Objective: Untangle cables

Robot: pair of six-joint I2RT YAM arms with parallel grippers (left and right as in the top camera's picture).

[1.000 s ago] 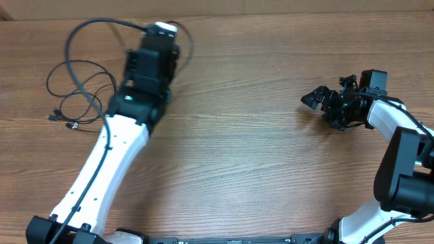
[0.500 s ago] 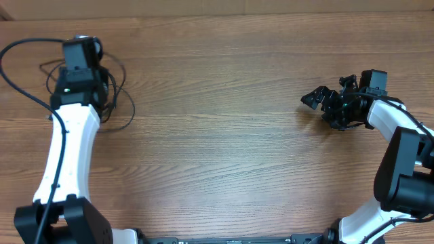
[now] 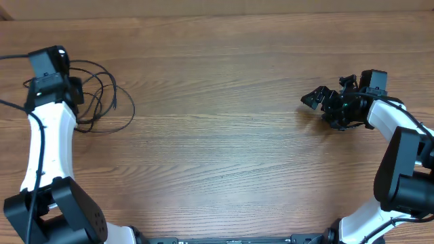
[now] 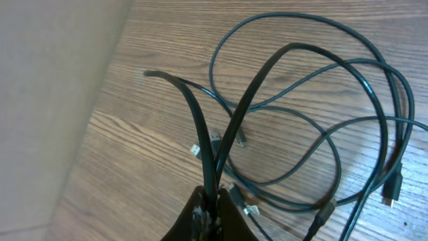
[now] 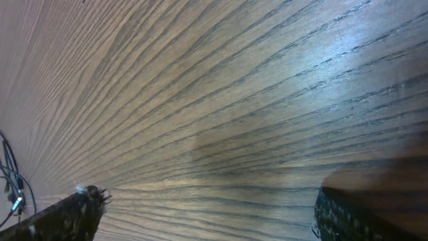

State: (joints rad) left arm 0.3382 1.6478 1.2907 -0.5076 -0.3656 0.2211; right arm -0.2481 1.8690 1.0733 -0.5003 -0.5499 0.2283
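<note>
Cables [image 4: 210, 171] — a looped tangle on the table — two strands pinched in left jaws; right jaws spread, well away.

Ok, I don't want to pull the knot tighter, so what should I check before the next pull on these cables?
1. Left tool grip on the cables: ok, shut on two strands.
2. Single strand pinched: not ok, two run into it.
3. Right tool free to help: ok, open and empty over bare table.
4. Loops lying apart: not ok, they cross each other.
5. Plugs free of the loops: cannot tell.
</note>
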